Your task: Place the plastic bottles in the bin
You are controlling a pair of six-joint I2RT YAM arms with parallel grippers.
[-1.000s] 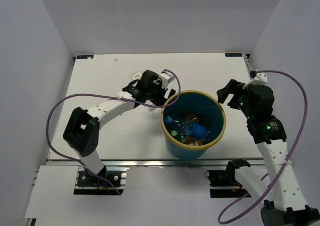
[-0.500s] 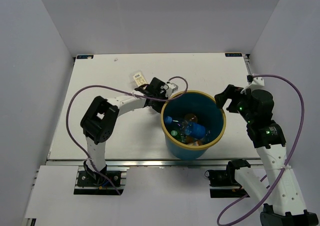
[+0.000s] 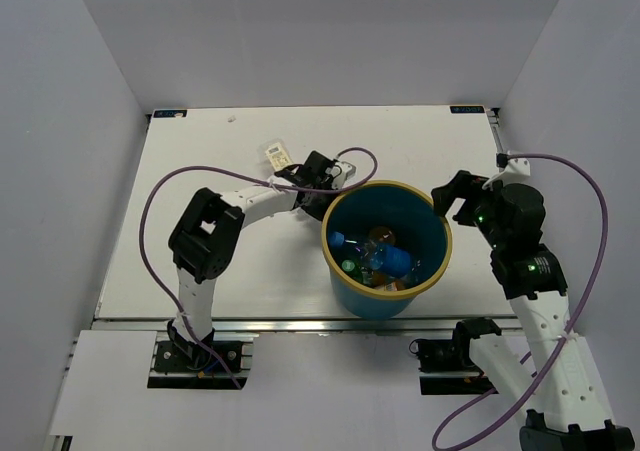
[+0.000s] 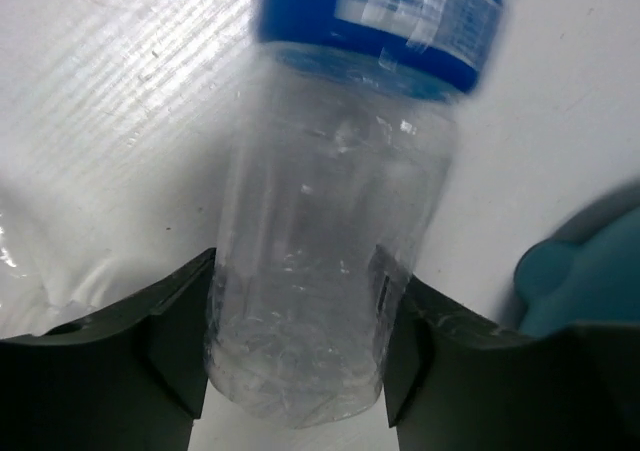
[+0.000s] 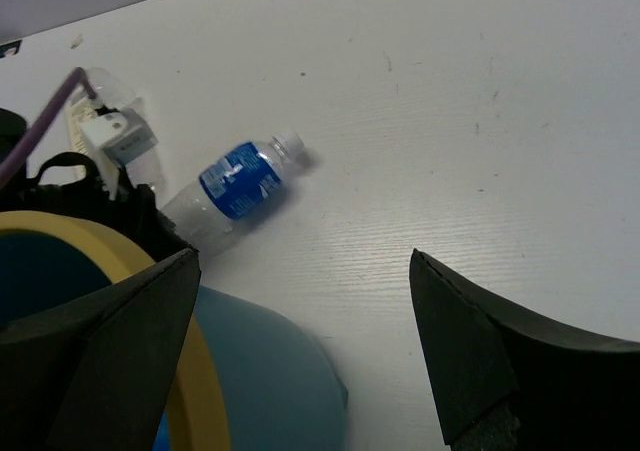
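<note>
Left gripper [image 4: 305,306]: the jaws are drawn in against both sides of the blue-labelled bottle [image 4: 330,221], pinching its clear lower body close to the base. In the left wrist view both fingers appear to touch the plastic.

Bottle position: it lies on its side on the table [image 3: 200,151], just outside the bin [image 3: 446,241] on the bin's far-left side. In the right wrist view the base end points toward the yellow rim [image 5: 90,236] and the capped end points away from it. The long axis runs straight out from the left wrist, so the grip crosses the bottle's width.

Governing relation: the bin opening lies immediately beside the left gripper, toward the robot's right. The judged next move is a lift above rim height, then a short carry over the opening.

Right gripper [image 5: 300,261]: jaws spread wide, holding nothing, hovering beside the opposite rim. The left arm is the nearer one.

Remaining work: the cream-labelled bottle [image 3: 277,156] rests on the table beyond the left gripper; other bottles [image 3: 375,256] lie inside the bin
</note>
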